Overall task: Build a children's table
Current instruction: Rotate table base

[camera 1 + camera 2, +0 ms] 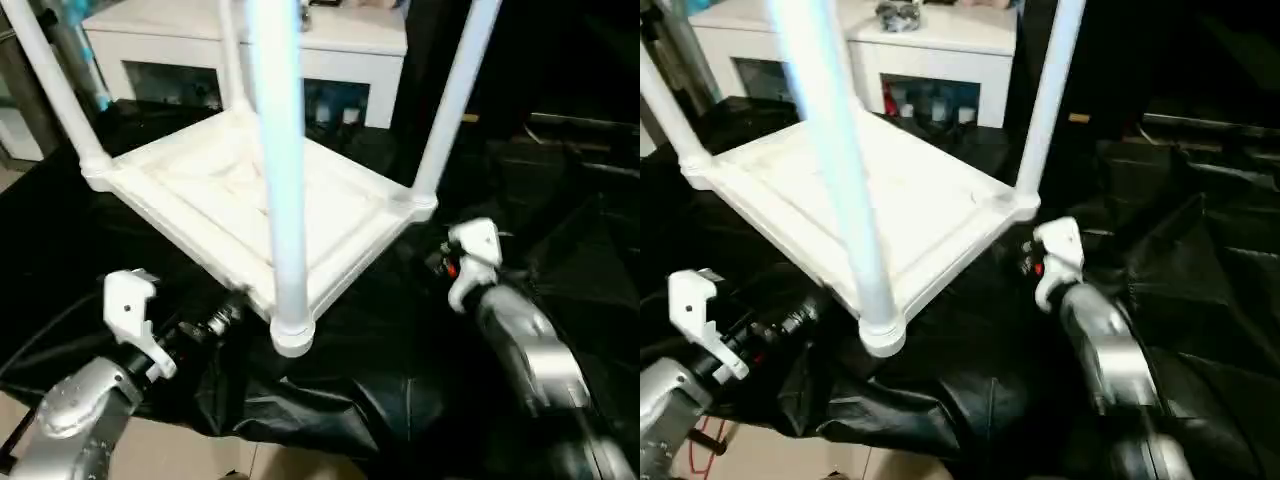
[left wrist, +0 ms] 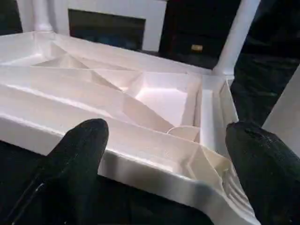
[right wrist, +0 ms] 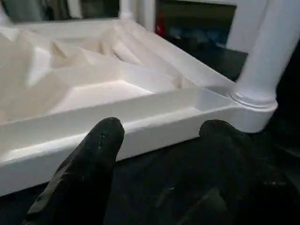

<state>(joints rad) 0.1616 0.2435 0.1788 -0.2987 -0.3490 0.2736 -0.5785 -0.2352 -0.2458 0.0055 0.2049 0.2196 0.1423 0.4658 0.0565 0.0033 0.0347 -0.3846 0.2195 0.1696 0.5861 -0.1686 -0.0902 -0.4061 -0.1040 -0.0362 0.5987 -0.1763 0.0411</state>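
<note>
Black sheeting (image 1: 400, 380) covers the work surface, with a white cabinet (image 1: 330, 45) at the far side. On it the tabletop (image 1: 250, 200) lies upside down — legs (image 1: 280, 150) standing in its corner sockets. Left gripper (image 2: 164, 159) gapes wide at the near edge; right gripper (image 3: 159, 154) is parted, empty, near the right corner.

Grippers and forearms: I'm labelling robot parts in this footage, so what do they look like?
Both forearms are smooth silver-grey tubes, the left forearm and the right forearm. Each ends in a white angular plastic wrist housing with dark joints and cabling behind it; the right one shows a small red mark. The left gripper and right gripper each have two rounded matte black fingers.
</note>
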